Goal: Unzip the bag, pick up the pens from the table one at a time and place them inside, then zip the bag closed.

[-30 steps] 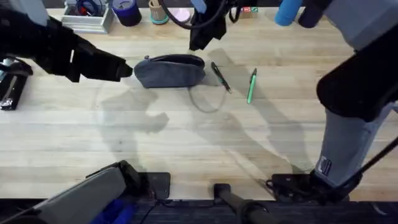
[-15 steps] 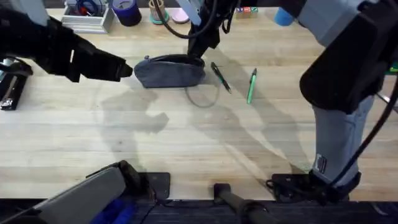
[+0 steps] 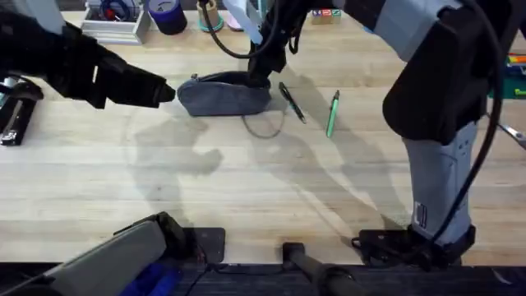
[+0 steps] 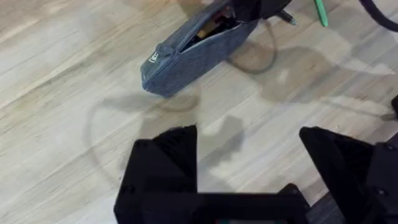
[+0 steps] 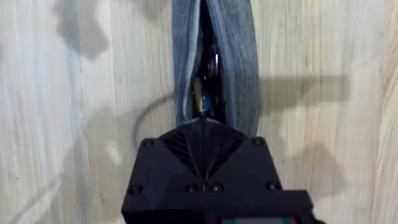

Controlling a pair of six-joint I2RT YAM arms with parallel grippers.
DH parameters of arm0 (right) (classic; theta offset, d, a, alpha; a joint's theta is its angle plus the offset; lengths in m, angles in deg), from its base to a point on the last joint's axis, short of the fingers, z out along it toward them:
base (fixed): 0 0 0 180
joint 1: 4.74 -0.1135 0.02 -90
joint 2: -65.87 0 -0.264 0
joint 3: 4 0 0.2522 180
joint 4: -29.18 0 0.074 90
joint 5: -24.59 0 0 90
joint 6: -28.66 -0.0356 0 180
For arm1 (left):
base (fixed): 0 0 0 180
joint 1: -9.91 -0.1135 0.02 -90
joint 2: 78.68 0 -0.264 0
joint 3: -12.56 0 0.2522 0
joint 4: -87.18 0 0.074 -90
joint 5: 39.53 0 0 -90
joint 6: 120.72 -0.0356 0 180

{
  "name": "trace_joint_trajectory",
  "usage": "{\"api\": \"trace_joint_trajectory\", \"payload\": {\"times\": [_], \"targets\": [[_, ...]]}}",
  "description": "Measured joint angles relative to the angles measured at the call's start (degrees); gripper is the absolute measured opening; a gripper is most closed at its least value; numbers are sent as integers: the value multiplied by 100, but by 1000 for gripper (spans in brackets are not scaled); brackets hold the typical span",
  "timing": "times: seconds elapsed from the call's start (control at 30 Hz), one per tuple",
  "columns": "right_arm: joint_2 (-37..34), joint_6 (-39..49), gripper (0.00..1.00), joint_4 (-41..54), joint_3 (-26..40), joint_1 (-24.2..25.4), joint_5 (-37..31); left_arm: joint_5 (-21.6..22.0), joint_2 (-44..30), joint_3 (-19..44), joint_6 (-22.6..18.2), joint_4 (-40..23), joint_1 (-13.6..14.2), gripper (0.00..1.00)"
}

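The blue-grey bag (image 3: 222, 96) lies on the table (image 3: 246, 189) at the back middle, its top zipper parted in a dark slit (image 5: 205, 56). My right gripper (image 3: 260, 71) is shut, and its fingertips (image 5: 202, 127) rest at the bag's right end, over the end of the slit. Anything between them is hidden. My left gripper (image 3: 167, 92) hovers just left of the bag, open and empty, with its fingers (image 4: 165, 158) spread wide. The black pen (image 3: 292, 103) and the green pen (image 3: 332, 113) lie on the table right of the bag.
The thin loop (image 3: 267, 129) in front of the bag is the shadow of my right arm's cable. A dark-blue cup (image 3: 168, 15) and a white tray (image 3: 115, 26) stand at the back left. A black device (image 3: 16, 111) lies at the left edge.
My right gripper has come down and slightly left onto the bag's right end. The left gripper, bag and pens have not moved.
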Motion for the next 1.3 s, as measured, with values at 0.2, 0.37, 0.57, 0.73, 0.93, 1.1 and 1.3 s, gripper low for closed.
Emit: {"api": "trace_joint_trajectory", "payload": {"times": [0.2,0.37,0.57,0.73,0.93,1.1,1.3], "targets": [[-183,-3,28,-65,0,0,48,0,0,0,0,0,0,995],[-360,-25,28,-92,0,-9,105,0,0,0,0,0,0,995],[-373,-68,28,-99,0,-11,108,0,0,0,0,0,0,995],[-421,-110,28,-101,0,-11,128,0,0,0,0,0,0,995],[-434,-137,65,-101,1,-13,148,0,0,0,0,0,0,995],[-436,-162,332,-101,13,-24,181,0,0,0,0,0,0,995],[-433,-193,966,-130,35,-39,215,0,0,0,0,0,0,995]]}}
